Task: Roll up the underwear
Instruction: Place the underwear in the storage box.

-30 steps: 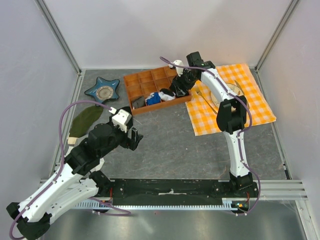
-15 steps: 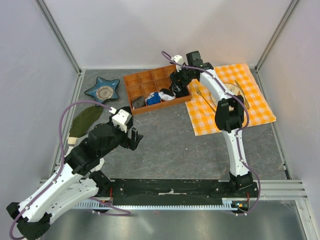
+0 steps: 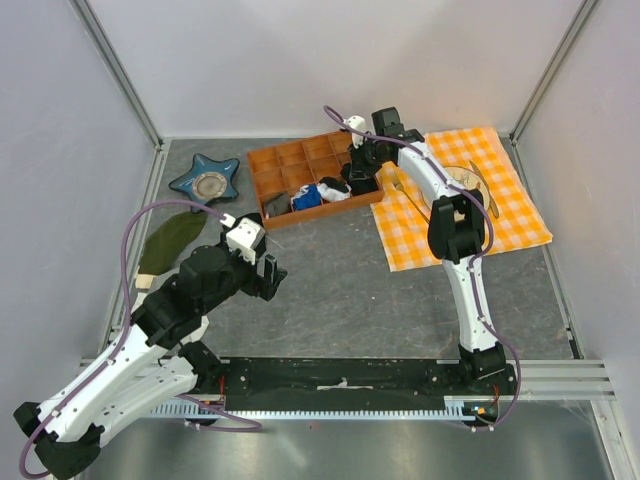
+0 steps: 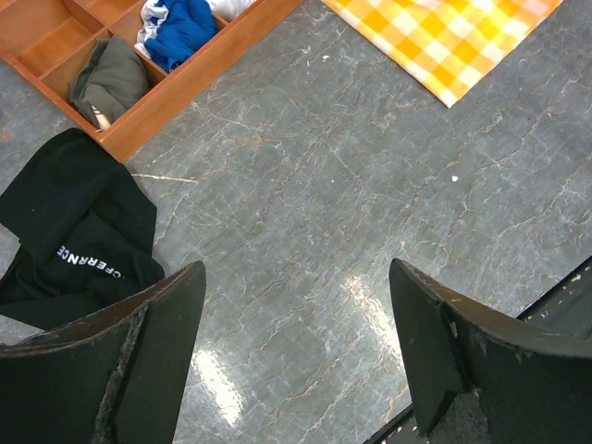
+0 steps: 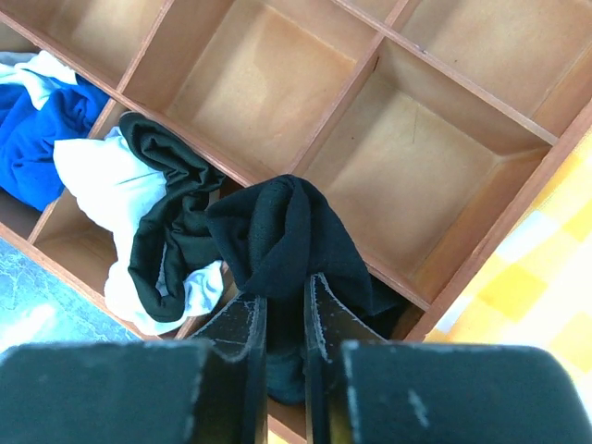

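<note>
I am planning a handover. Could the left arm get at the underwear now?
Probably not: the underwear is partly in the tray, pinched by the right gripper, which hangs right over it. The left gripper is open, well short of the tray.

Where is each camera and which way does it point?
Top external: above, behind the bases, looking down on the grey table; left arm and right arm show.
Left wrist: looks down at the table past the open left claw.
Right wrist: looks into the orange wooden compartment tray; right claw pinches the black fabric underwear.
Shared: both wrist views catch that tray.
</note>
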Controlling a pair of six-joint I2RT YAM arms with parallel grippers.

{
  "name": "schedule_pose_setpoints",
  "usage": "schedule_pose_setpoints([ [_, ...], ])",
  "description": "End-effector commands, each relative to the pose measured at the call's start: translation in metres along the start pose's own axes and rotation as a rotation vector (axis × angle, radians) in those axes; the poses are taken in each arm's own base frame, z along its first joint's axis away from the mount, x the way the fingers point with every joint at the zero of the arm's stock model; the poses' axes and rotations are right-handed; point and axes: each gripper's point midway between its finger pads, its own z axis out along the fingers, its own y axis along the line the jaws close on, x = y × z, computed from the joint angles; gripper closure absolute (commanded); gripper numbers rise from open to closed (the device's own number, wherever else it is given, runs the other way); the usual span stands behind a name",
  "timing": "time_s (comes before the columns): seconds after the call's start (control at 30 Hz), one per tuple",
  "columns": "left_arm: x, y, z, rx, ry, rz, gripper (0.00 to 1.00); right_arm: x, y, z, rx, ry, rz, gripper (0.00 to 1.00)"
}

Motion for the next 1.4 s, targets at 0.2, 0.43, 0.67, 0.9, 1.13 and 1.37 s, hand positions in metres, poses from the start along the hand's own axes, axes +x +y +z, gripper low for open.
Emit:
schedule_pose_setpoints([
  [0.2,-0.004,0.0,-0.001,0.013,-0.014,0.043,0.14,0.024,-0.002,-0.015,0.025,0.123,-0.083,0.95],
  [0.43,-0.003,-0.001,0.0,0.02,-0.011,0.044,0.15,0.051,-0.011,-0.021,0.118,0.299,-0.21,0.97],
  [0.67,-0.003,-0.001,-0.001,0.019,-0.012,0.042,0.15,0.08,-0.015,-0.007,0.18,0.457,-0.297,0.98],
  [0.9,-0.003,-0.001,-0.001,0.02,-0.011,0.042,0.15,0.13,-0.019,0.003,0.166,0.617,-0.293,0.98],
  [1.13,-0.003,-0.002,0.0,0.023,-0.009,0.044,0.15,0.166,-0.016,0.009,0.116,0.711,-0.264,0.98],
  [1.37,-0.004,-0.002,0.0,0.021,-0.012,0.044,0.15,0.187,-0.004,0.018,0.04,0.747,-0.224,0.98],
])
